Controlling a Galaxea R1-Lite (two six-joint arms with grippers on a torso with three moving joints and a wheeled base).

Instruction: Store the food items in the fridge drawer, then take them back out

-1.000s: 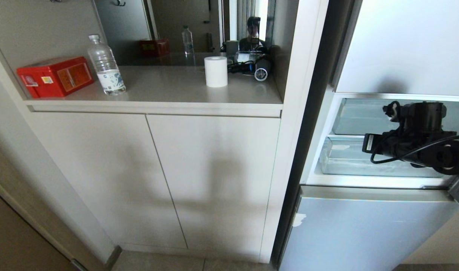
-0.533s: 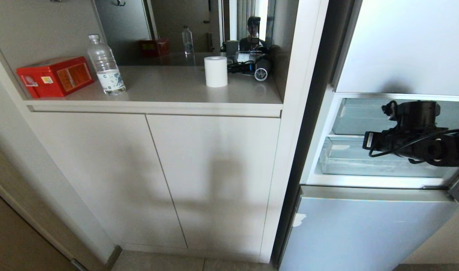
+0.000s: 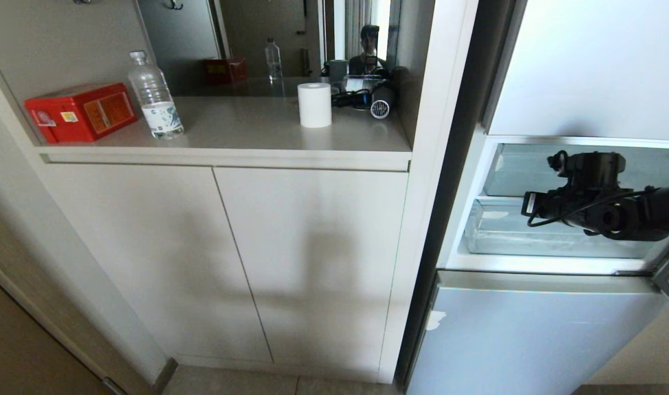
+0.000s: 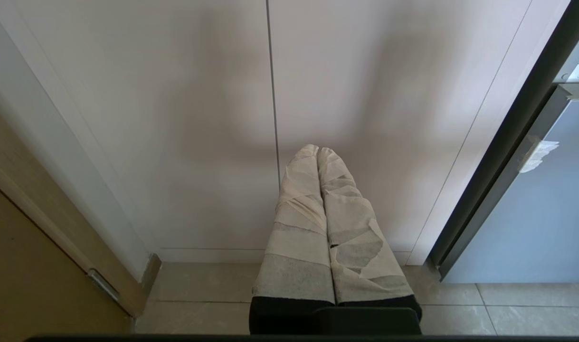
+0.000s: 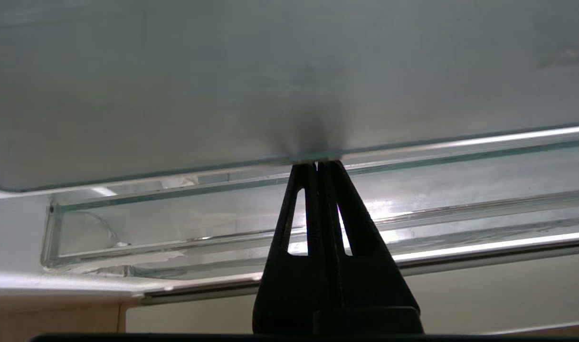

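Observation:
The food items are out of view. The fridge's middle section stands open, and the fridge drawer shows as a clear bin under a shallower clear tray. My right arm reaches in front of this opening. My right gripper is shut and empty, with its tips at the lower edge of the pale panel above the clear tray. My left gripper, with taped fingers, is shut and empty. It hangs low in front of the cabinet doors.
On the counter to the left stand a red box, a water bottle, a paper roll and a hair dryer. A person shows in the mirror. Below the opening is the lowest glossy panel.
My right arm has shifted a little to the left and its forearm has levelled out in front of the fridge opening. Its gripper stays shut. Nothing else has moved.

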